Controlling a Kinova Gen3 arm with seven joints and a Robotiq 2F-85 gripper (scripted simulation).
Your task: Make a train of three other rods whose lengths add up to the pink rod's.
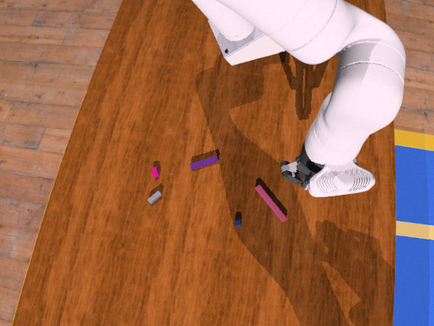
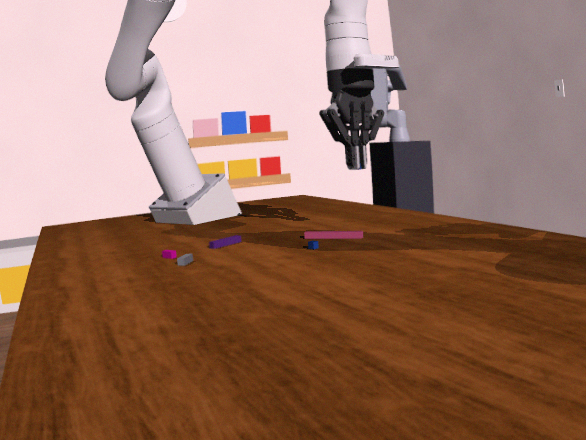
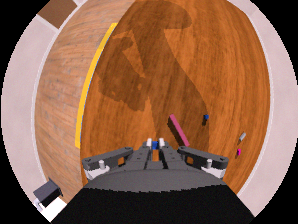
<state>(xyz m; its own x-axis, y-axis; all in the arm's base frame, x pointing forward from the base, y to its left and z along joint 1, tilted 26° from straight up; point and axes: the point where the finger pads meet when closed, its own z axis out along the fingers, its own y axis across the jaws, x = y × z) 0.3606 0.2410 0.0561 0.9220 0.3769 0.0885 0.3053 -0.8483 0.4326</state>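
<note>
From the exterior viewpoint, the grey rod [image 1: 155, 197] [image 2: 185, 259] [image 3: 242, 136] lies nearest, beside the magenta rod [image 1: 155, 173] [image 2: 169, 254] [image 3: 239, 152]. A loose blue rod [image 1: 238, 223] [image 2: 313, 245] [image 3: 206, 117] and the purple rod [image 1: 204, 162] [image 2: 225, 242] lie separately on the table [image 1: 148, 259] [image 2: 280, 345] [image 3: 230, 65]. Beyond the loose blue rod lies the pink rod [image 1: 271, 203] [image 2: 333, 235] [image 3: 179, 130]. Above the table, the gripper [image 1: 288, 168] [image 2: 356, 165] [image 3: 155, 144] pinches a second blue rod [image 2: 361, 165] [image 3: 155, 145].

Up at eleven o'clock in the exterior view, two wall shelves [image 2: 240, 140] carry coloured blocks [image 2: 234, 123]! A dark cabinet [image 2: 414, 175] stands at two o'clock, a wall switch [image 2: 559, 88], probably, at two; blue matting [image 1: 415, 185] lies at three from above.
</note>
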